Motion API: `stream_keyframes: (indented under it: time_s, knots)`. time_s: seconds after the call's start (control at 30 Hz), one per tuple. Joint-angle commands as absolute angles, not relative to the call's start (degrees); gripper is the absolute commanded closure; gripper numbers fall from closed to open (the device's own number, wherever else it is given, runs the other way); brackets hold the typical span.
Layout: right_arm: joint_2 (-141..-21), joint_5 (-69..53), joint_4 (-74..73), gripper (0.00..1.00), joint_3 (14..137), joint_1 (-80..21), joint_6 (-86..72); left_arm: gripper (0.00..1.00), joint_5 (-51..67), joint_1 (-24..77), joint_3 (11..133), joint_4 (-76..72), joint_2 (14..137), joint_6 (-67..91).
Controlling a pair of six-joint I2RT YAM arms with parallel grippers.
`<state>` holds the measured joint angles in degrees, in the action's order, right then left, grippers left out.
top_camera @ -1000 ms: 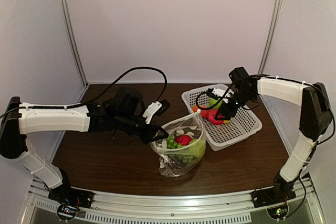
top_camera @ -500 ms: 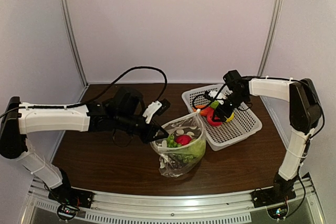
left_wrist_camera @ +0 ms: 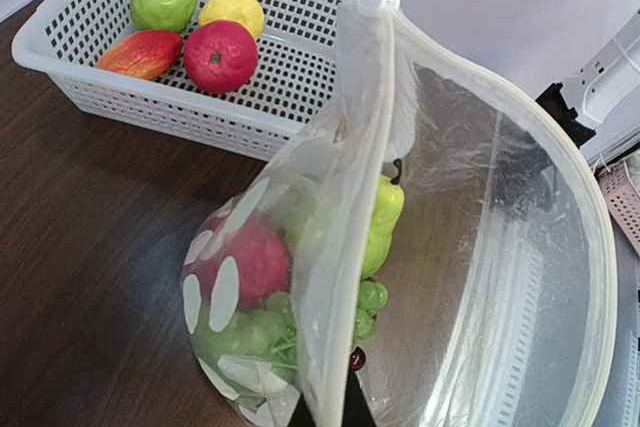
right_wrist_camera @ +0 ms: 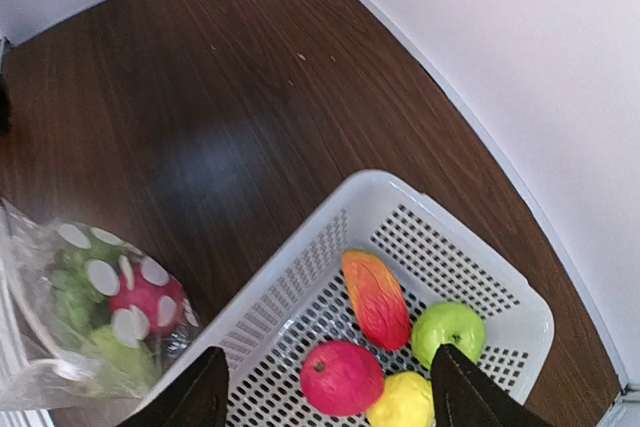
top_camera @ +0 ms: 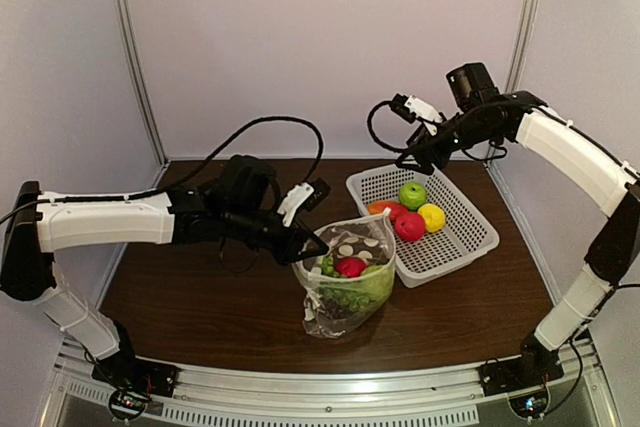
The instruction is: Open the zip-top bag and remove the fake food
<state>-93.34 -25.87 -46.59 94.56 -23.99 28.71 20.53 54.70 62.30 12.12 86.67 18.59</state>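
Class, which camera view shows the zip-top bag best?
Left wrist: the zip-top bag fills the frame, mouth open, fruit visible inside. Top external shows it small; right wrist catches only part at its left edge.

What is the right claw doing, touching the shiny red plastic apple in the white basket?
Apart. The right wrist view shows the open right gripper up in the air, the glossy red plastic apple lying far below it in the white perforated basket.

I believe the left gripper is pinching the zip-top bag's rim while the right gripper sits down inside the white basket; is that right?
Not quite: the right gripper hangs open above the white basket, not inside it, as the right wrist view shows. The left gripper does pinch the rim of the zip-top bag.
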Motion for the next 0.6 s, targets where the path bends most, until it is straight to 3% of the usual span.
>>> stream_keyframes:
  time_s: [0.0,0.33,0.57]
  knots:
    - [-90.0,-30.6,-49.5,0.33,96.1,-31.6,28.7,1.00,22.4,54.3,64.7,11.2,87.9,18.1]
    - [-91.8,-22.9,-53.5,0.61,91.9,-48.2,38.7,1.00,22.9,54.3,64.3,10.9,87.2,18.8]
    - [-91.6,-16.1,-48.5,0.67,82.1,-52.9,40.9,1.00,22.1,54.4,62.7,9.8,87.2,19.5]
